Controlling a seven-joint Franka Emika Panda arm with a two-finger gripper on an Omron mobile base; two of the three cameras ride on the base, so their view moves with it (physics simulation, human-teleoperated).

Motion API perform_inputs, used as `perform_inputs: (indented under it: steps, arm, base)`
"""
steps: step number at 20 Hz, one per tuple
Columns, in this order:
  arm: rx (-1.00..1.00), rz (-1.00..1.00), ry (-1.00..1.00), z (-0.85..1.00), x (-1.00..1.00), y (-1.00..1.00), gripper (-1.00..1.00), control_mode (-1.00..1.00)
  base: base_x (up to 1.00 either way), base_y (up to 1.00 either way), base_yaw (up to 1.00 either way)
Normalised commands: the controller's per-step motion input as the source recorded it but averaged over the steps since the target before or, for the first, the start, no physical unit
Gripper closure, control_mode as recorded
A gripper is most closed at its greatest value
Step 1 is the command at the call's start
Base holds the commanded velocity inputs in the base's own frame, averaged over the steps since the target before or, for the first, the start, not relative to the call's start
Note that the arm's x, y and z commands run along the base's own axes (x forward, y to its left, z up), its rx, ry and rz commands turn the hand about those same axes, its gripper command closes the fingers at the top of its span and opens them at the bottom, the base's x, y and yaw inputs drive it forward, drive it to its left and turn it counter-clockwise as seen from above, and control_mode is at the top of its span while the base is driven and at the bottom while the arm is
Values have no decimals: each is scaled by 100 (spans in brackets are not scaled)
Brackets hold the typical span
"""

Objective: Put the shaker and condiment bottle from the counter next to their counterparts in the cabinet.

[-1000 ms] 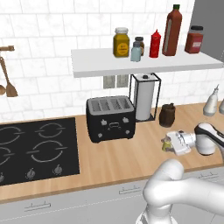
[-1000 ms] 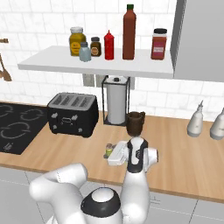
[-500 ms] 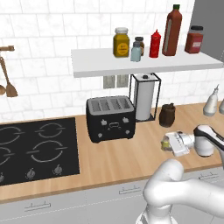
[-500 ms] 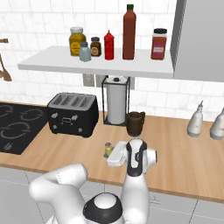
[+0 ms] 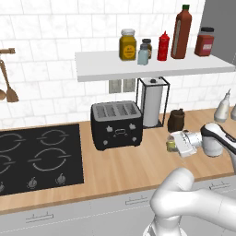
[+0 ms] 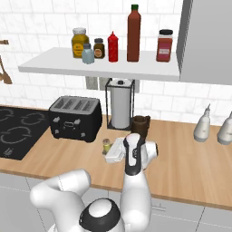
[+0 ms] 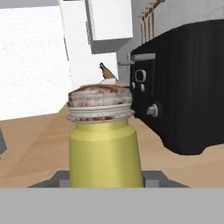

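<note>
Yellow-green and tiny, the shaker (image 7: 105, 144) is held upright above the wooden counter (image 5: 133, 166), gripped low on its body by the closed pincer (image 5: 171, 145), whose fingers reach in sideways just above the wood. Beyond it sits a black toaster (image 5: 116, 124), then a paper towel holder (image 5: 152, 103) and a small dark jar (image 5: 176, 120). Up on the white shelf (image 5: 152, 69), the tall dark-red bottle (image 5: 181, 33) stands beside a short red squeeze bottle (image 5: 163, 46) and a pale blue shaker (image 5: 143, 54).

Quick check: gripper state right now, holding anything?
Gripper: closed on the shaker, which is held upright above the counter.
</note>
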Motion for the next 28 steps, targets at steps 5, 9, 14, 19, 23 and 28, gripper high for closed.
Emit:
perform_inputs:
  steps: [5, 9, 14, 19, 23, 28]
  arm:
    - [0, 0, 0, 69, 0, 0, 100, -100]
    - [5, -1, 0, 62, -1, 0, 100, -100]
    - [14, -1, 0, 64, -7, 0, 100, -100]
    - [13, -2, 0, 60, -16, 0, 100, -100]
    - [4, -8, -1, 32, -43, 31, 100, -100]
    - [0, -17, -9, 14, -64, 50, 100, -100]
  base:
    - [0, 0, 0]
    - [0, 0, 0]
    - [0, 0, 0]
    - [0, 0, 0]
    - [0, 0, 0]
    - [0, 0, 0]
